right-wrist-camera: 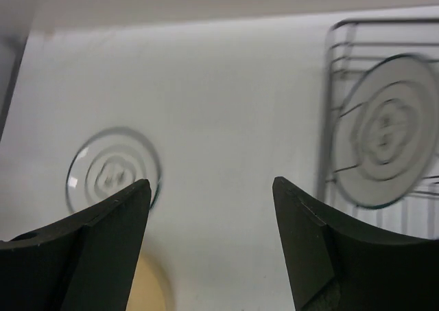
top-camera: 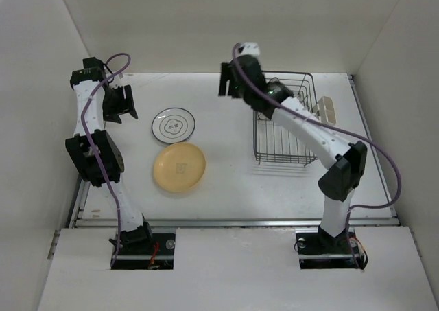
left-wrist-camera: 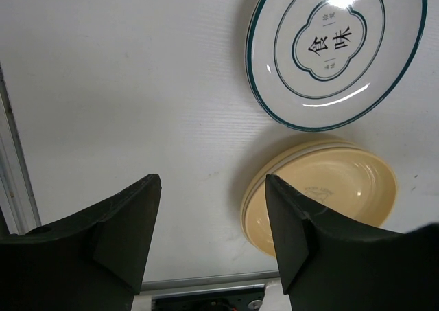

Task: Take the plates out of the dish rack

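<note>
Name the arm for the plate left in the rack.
Right. The right gripper hangs open beside the dish rack, the white plate inside showing in its wrist view. The left gripper is close beside both unloaded plates.

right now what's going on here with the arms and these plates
Two robot arms are unloading plates from the dish rack. A white plate with a dark rim and a yellow plate lie on the table. Another ringed plate is in the rack, blurred in the right wrist view. The left gripper and the right gripper are both open and hold nothing.
</note>
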Motion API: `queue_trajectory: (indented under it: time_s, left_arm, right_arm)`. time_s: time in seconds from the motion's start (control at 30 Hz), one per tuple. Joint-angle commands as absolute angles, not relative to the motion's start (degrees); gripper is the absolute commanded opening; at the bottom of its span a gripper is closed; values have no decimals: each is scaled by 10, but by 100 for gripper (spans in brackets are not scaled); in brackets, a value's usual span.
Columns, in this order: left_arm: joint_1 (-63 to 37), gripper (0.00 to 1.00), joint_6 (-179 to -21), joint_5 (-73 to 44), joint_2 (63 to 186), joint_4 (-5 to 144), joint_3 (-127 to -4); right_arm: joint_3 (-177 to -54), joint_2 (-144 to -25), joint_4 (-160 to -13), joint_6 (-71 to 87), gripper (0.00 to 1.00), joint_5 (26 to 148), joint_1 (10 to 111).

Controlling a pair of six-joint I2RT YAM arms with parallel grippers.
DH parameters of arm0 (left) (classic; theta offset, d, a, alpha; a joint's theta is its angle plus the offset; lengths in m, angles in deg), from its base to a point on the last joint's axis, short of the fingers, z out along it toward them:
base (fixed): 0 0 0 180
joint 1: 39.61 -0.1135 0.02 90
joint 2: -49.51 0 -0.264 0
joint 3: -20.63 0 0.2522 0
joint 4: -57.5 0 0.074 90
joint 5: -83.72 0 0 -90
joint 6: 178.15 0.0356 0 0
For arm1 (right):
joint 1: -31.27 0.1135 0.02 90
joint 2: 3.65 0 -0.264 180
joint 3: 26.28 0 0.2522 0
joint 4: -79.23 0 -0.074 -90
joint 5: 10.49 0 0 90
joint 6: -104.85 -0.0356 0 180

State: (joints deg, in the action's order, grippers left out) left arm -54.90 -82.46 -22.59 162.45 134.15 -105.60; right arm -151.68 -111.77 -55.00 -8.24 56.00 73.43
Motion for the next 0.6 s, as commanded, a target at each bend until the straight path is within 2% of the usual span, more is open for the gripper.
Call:
queue_trajectory:
  time_s: [0.0, 0.07, 0.17, 0.27, 0.4, 0.57]
  left_arm:
    - [-553, 59, -821, -230, 1580, 1361, -1058]
    - [-553, 59, -821, -236, 1580, 1361, -1058]
    - [-553, 59, -821, -241, 1580, 1361, -1058]
    - [-553, 59, -821, -255, 1574, 1366, -1058]
    - [-553, 59, -815, -261, 1561, 1373, -1047]
    - [-553, 62, -809, -261, 1545, 1367, -1026]
  right_arm:
    - [-1568, -1139, -434, -151, 77, 446, 671]
    - [-1599, -1170, -385, -151, 77, 407, 643]
    - [-1614, -1196, -367, -157, 77, 426, 611]
    - [-1589, -1206, -395, -180, 79, 458, 591]
    - [-1560, -1213, -415, -254, 79, 426, 548]
    - [-1560, -1226, -456, -225, 79, 457, 541]
